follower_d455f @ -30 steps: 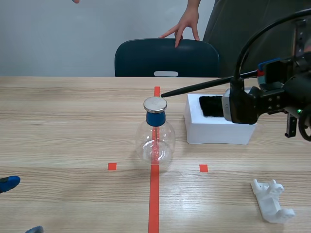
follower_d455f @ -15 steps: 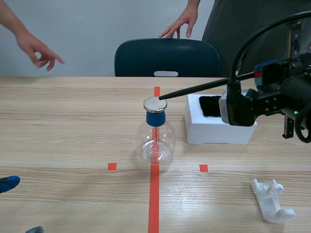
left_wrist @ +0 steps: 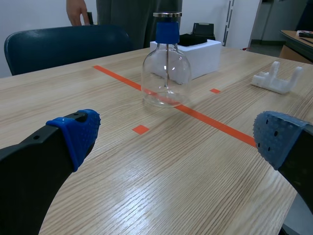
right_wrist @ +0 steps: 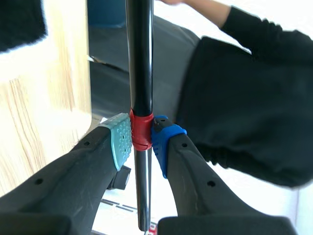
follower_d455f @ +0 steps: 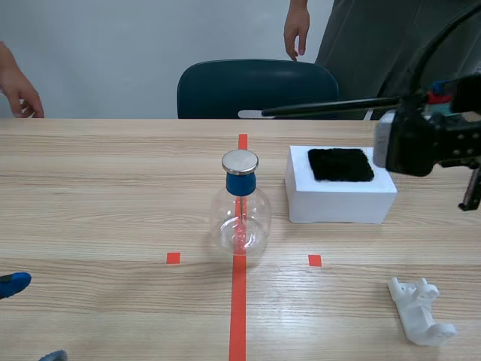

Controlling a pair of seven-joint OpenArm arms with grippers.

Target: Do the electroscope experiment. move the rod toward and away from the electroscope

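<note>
Rod is up high and level at the far right, its tip out over the chair back, well apart from the electroscope standing mid-worktop on the red tape line. Right claw is clenched on the rod's red band, close to one end. That's the worry: with such a long overhang, the rod could pivot or slide in the pads. On the way back in, a tip that dips would strike the metal disc. That could topple the glass flask, or at least hand the charge over by contact. A person's hand hangs just beyond the tip, so a wide swing could meet it. Low, and the arm grazes the white foam box with its black cloth. Left claw sits near left, released, gripping nothing. Writing? No brand, label or lettering that I can read anywhere.
</note>
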